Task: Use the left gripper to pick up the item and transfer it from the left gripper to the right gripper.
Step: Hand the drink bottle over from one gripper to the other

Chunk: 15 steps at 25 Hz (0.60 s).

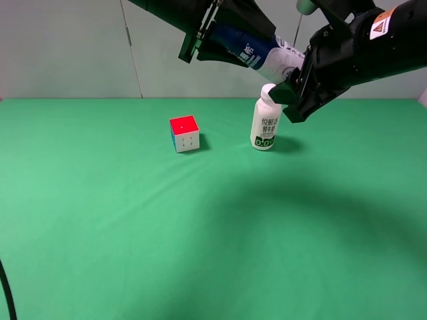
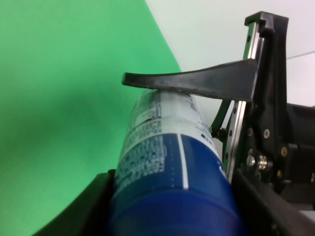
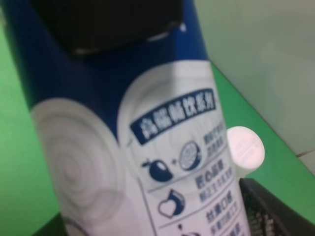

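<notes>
Across the green worktop [image 1: 100,233], a red-topped cube [image 1: 185,133] sits toward the far edge, with a white-capped bottle [image 1: 264,127] standing to its right. Over that far edge the item [image 1: 280,61] hangs tilted in the air, dark blue at its upper end and white below, with small fruit pictures. The left gripper [image 1: 257,47] reaches in from the far left and clenches the blue end. The right gripper [image 1: 290,97] meets the white end, but I can't tell whether it grips.

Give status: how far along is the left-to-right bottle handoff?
Done: pickup. The left claw is clamped on the bottle and holds it tilted in the air.
In hand: the right claw is at the bottle's base end; I can't tell if it has gripped.
Left: a confirmed right claw grip, then left claw release.
</notes>
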Tool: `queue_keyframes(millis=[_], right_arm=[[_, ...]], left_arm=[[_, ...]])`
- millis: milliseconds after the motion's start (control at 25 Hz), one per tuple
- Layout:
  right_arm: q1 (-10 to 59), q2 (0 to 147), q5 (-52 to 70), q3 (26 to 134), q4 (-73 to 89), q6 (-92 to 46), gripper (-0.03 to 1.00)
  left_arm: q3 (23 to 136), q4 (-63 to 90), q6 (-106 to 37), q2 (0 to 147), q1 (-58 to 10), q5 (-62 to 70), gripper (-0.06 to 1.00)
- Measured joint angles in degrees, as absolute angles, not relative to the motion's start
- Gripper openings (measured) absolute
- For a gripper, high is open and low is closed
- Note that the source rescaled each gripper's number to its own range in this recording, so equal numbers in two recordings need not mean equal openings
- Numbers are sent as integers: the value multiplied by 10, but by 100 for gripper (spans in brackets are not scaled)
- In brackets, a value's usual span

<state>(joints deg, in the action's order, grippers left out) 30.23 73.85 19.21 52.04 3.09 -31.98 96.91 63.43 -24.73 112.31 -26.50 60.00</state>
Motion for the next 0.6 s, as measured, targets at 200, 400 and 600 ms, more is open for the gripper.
queue_keyframes(millis=[200,400,600], right_arm=[[302,738,192,520,31,-320,18],[302,738,192,520,31,-320,18],[302,738,193,520,34,-319,13]], left_arm=[[969,635,-247,1123,-265,600,0],[969,635,-232,1123,-265,599,0],[969,642,-220,1123,-265,597,12]])
